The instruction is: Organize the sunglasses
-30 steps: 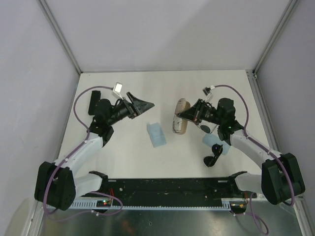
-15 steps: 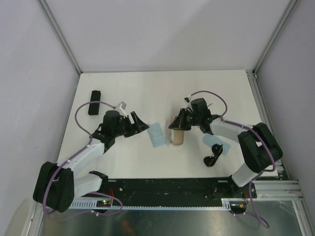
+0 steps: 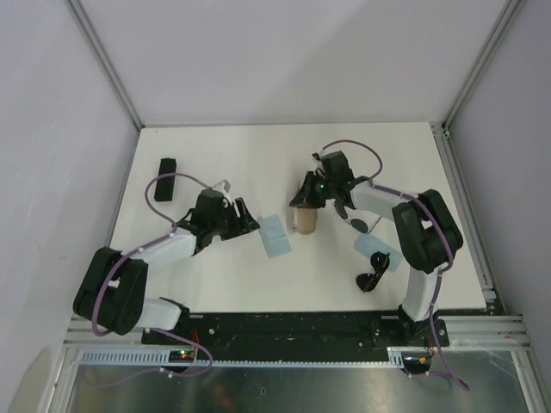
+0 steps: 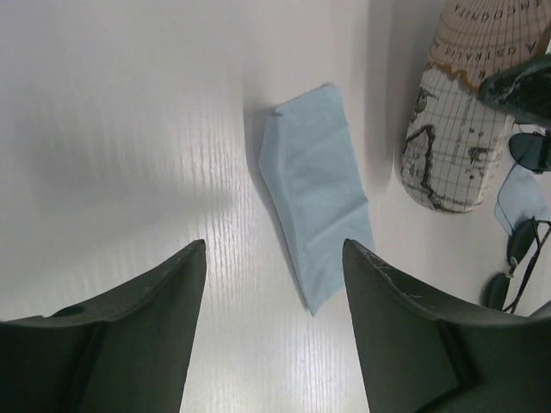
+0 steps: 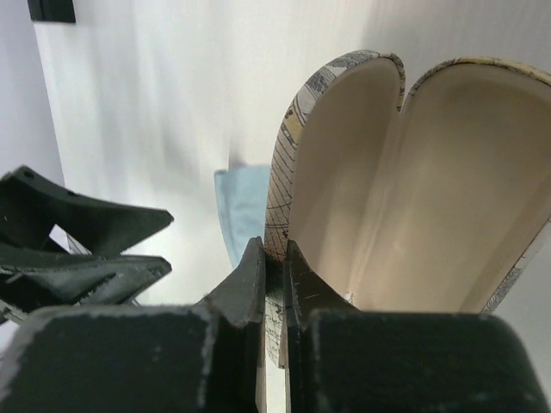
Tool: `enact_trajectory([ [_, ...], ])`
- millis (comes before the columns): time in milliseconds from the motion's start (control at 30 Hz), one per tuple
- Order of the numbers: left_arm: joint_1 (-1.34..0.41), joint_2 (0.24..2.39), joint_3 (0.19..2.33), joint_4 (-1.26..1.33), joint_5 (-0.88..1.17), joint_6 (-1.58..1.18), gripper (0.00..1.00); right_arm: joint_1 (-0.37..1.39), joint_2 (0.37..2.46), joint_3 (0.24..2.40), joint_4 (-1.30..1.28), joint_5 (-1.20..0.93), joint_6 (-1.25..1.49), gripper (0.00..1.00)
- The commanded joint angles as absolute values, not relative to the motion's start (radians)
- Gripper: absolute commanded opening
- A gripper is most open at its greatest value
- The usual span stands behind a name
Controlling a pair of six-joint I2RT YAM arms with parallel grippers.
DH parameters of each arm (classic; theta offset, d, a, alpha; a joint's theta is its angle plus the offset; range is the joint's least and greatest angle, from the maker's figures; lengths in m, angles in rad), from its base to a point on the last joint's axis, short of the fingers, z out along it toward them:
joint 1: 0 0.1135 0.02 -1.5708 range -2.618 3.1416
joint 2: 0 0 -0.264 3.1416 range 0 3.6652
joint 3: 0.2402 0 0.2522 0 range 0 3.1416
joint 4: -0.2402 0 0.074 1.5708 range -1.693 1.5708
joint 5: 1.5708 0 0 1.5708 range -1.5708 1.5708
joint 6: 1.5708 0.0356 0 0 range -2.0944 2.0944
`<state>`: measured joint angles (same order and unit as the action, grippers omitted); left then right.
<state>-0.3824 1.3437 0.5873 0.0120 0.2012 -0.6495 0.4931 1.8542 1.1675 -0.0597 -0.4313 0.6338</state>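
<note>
Changes over the last second, both arms. Left gripper (image 4: 273,249) has swung away from the far-left side, where the black oblong case (image 3: 166,168) now lies uncovered. It has come down low over the table (image 3: 215,284), just short of the folded blue cloth (image 4: 314,185). Its jaws have narrowed from full spread but stand apart with nothing between them: closing, holding nothing.

Right gripper (image 5: 271,254) has folded in toward centre and is clenched on the rim of one shell of the beige patterned case (image 5: 448,181). The case was held up above the table a second ago; now it is tipped up and drawn a little toward the cloth. Wrist view shows it gaping like a clam, cream lining bare, nothing inside.

Wire-frame sunglasses (image 3: 372,279) have not moved: near-right of the table, partly on a second blue cloth (image 3: 387,256), well apart from both grippers. A second dark pair (image 3: 355,225) lies near the case by the right forearm; we cannot make out its frame.

Our reading: the case is held ready to receive, and neither pair is packed yet. We judge the left is lining up on the cloth, but that is a guess.
</note>
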Motion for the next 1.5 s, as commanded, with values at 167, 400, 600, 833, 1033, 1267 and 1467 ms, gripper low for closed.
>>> enact_trajectory([
  [167,-0.385,1.47,0.689,0.069,0.183,-0.599,0.64,0.396,2.032,1.413,-0.133,-0.473,0.564,0.31],
  [400,-0.385,1.571,0.764,0.076,0.193,-0.586,0.59,0.433,1.932,1.443,-0.302,-0.378,0.453,0.47],
  [600,-0.385,1.65,0.821,0.086,0.187,-0.584,0.52,0.489,1.772,1.393,-0.388,-0.248,0.385,0.47],
  [833,-0.385,1.72,0.842,0.103,0.185,-0.582,0.3,0.523,1.583,1.26,-0.383,-0.199,0.391,0.43],
  [1033,-0.385,1.69,0.793,0.106,0.163,-0.576,0.01,0.538,1.486,1.158,-0.374,-0.195,0.398,0.43],
  [1267,-0.385,1.528,0.625,0.124,0.165,-0.587,0.0,0.586,1.434,1.033,-0.328,-0.167,0.41,0.41],
  [1467,-0.386,1.354,0.486,0.138,0.198,-0.611,0.0,0.67,1.447,0.981,-0.282,-0.117,0.431,0.39],
])
